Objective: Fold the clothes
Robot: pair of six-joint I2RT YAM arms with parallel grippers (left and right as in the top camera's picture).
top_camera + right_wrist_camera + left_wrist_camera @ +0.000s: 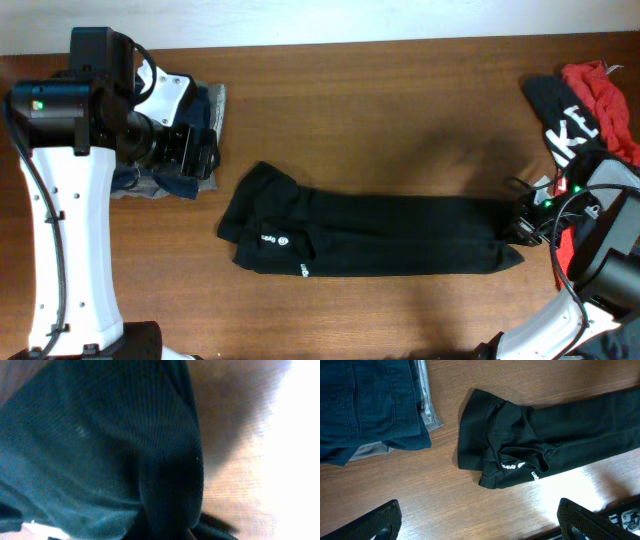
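1 blk shirt at right tool, left tool tips in view

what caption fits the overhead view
Black fabric shirt folded into a long strip on the wooden table, right gripper at its end, folded navy and grey stack at left

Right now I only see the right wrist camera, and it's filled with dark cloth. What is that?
Observer: A black shirt, folded into a long strip across the middle of the table.
Operator: Where is this arm on it?
Observer: The right gripper is at the strip's right end; it is shut.
Operator: And the other arm?
Observer: The left gripper is open, near a folded navy and grey pile at the table's left.
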